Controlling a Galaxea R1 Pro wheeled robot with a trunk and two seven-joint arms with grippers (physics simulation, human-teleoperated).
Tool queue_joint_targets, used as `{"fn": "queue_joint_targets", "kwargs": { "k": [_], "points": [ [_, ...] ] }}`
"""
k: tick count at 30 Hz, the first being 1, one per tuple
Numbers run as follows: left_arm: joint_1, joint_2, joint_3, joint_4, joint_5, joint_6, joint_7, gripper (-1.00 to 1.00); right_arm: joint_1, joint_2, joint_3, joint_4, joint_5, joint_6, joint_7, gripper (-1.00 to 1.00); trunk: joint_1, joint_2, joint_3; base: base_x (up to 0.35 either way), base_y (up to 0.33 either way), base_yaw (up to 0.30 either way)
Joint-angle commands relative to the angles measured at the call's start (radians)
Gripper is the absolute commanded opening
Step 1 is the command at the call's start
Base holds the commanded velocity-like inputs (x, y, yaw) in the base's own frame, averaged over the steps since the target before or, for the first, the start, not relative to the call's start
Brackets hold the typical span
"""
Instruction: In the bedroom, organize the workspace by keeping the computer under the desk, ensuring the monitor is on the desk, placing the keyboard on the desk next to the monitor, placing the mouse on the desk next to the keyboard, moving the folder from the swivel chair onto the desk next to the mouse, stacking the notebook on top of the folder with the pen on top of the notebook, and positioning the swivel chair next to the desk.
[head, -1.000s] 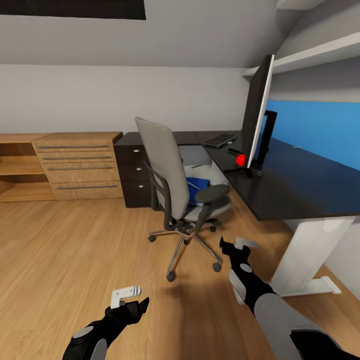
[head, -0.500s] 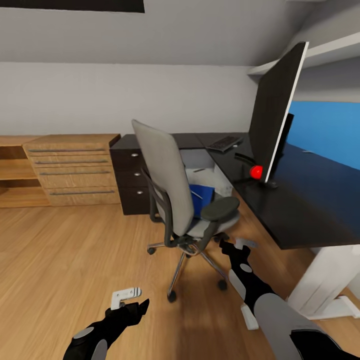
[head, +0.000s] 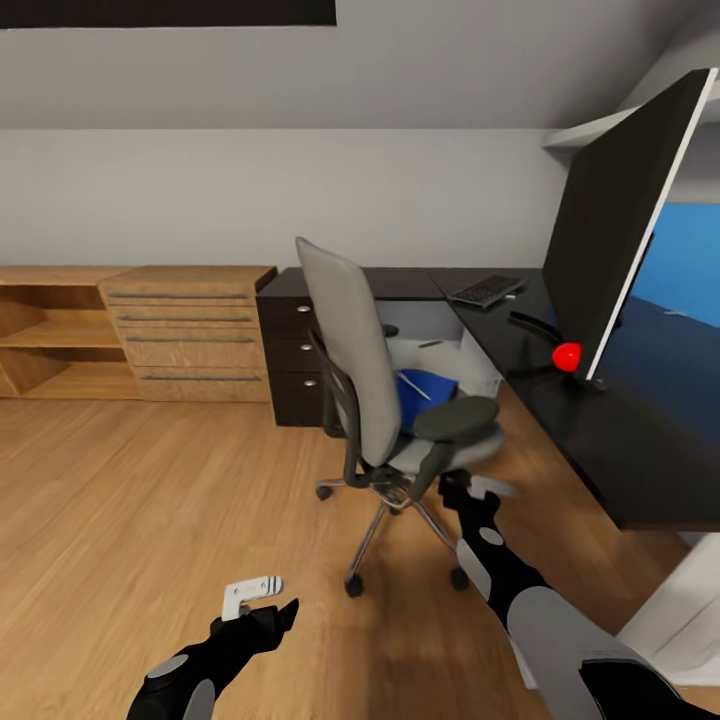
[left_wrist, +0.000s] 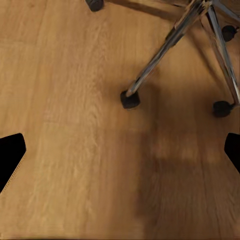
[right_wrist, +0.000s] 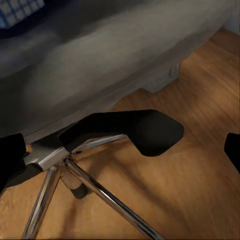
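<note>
Blocking the desk (head: 600, 440), the swivel chair (head: 375, 380) carries the folder (head: 425, 398).

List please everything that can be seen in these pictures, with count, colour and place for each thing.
swivel chair: one, grey seat and back, black armrests, chrome base; on the floor beside the desk.
folder: one, blue; on the chair seat.
desk: one, black top; at the right, running along the back wall too.
monitor: one, black; on the desk, with a small red ball beside its base.
keyboard: one, black; on the desk, beyond the monitor.
desk drawers: one black stack with silver knobs; under the desk's far end.
wooden drawer chest: one, light wood; against the back wall.
open wooden shelf: one, light wood; left of the chest.
floor: wood planks.
left claw: one, black and white; open over the floor.
right claw: one, black and white; open, close to the chair.
</note>
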Motion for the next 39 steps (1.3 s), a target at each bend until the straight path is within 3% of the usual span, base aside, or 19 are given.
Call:
{"fn": "queue_joint_targets", "kwargs": {
  "k": [1, 12, 26, 39],
  "points": [
    [0.000, 0.000, 0.000, -0.001, 0.010, 0.004, 0.008, 1.00, -0.001, 0.001, 0.000, 0.000, -0.005, -0.005, 0.002, 1.00, 0.000, 0.000, -0.001, 0.000, 0.000, 0.263],
    [0.000, 0.000, 0.000, 0.000, 0.010, 0.004, 0.007, 1.00, -0.001, 0.001, 0.000, 0.000, -0.006, -0.005, 0.002, 1.00, 0.000, 0.000, -0.001, 0.000, 0.160, 0.242],
    [0.000, 0.000, -0.002, 0.015, 0.010, 0.002, 0.008, 1.00, 0.000, 0.004, 0.003, 0.041, -0.006, -0.090, 0.002, 1.00, 0.000, 0.000, -0.001, 0.000, 0.006, 0.204],
    [0.000, 0.000, 0.000, 0.016, 0.010, 0.002, 0.009, 1.00, -0.001, 0.004, 0.003, 0.044, -0.006, -0.097, 0.002, 1.00, 0.000, 0.000, -0.001, 0.000, 0.000, 0.274]
  ]
}}
